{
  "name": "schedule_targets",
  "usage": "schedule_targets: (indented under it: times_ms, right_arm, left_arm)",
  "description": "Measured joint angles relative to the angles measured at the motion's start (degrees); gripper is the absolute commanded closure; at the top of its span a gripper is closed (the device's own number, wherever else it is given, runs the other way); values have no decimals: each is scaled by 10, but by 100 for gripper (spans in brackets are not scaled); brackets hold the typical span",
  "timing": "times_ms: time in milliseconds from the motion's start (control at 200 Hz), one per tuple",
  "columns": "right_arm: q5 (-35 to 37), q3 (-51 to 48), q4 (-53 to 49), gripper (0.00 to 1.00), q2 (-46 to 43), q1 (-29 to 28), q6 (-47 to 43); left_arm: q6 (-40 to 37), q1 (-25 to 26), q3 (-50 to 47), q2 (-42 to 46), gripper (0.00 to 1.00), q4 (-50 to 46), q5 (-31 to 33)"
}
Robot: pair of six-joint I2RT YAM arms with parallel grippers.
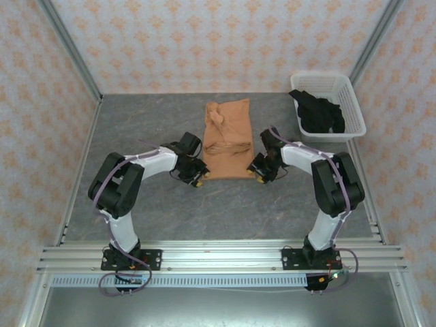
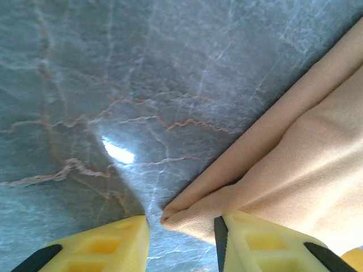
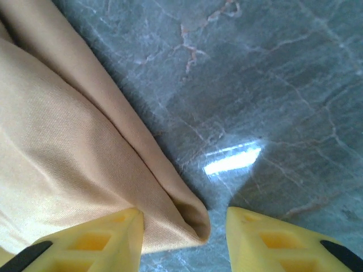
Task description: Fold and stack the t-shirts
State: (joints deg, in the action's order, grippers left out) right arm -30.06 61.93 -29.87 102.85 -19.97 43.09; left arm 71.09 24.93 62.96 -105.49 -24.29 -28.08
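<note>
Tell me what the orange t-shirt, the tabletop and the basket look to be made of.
Orange t-shirt: soft matte cloth, likely cotton; fine weave and limp folds show in the wrist views.
Tabletop: grey, veined like marble, glossy with a light glare; real stone or printed laminate, cannot tell.
Basket: white, probably plastic, by its stiff open lattice walls.

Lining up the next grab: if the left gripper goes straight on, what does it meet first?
Likely the orange t-shirt, its folded corner lying between the left gripper's fingers, table right beneath; depth is unclear.
</note>
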Motion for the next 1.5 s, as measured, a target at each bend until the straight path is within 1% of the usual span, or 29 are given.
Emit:
schedule_targets:
  times_ms: [80,205,300,400,460,555,645,751,936,986,1041,1106,1171,1351,1501]
  right_arm:
    - [-1,9,-9,62,8,0,3]
    - [0,19,-23,71,17,1,12]
    - [1,23,-29,81,21,1,23]
    - [0,28,-19,94,27,1,35]
    - [3,37,-8,100,31,-1,41]
    - [10,54,-3,100,31,-3,48]
    - [21,89,-15,100,31,-2,49]
    - [33,164,-39,100,31,2,49]
    - [44,338,-74,100,39,23,49]
    - [45,370,-78,100,43,28,49]
    - [45,388,-79,100,45,31,49]
    - [45,383,-79,100,45,31,49]
    - [40,349,-74,100,41,30,52]
    - [12,184,-68,100,18,17,60]
    - [-12,55,-60,100,-44,-18,64]
  left_arm:
    - [0,1,14,-12,72,0,0]
    - [-4,2,25,-23,81,-8,0]
    - [-8,2,33,-30,90,-6,0]
    - [-14,2,47,-41,100,24,7]
    - [-21,1,54,-42,100,27,18]
    - [-33,-4,73,-42,100,16,33]
    - [-48,-12,118,-42,100,-15,42]
    - [-70,-27,203,-42,100,-55,50]
    - [-107,-59,373,-42,100,-116,58]
    - [-116,-63,408,-42,100,-127,59]
    - [-123,-66,424,-38,100,-128,58]
    - [-128,-65,414,-27,100,-132,57]
    - [-130,-63,365,-7,100,-130,54]
    - [-129,-49,186,33,100,-130,30]
    - [-129,-18,47,71,100,-126,10]
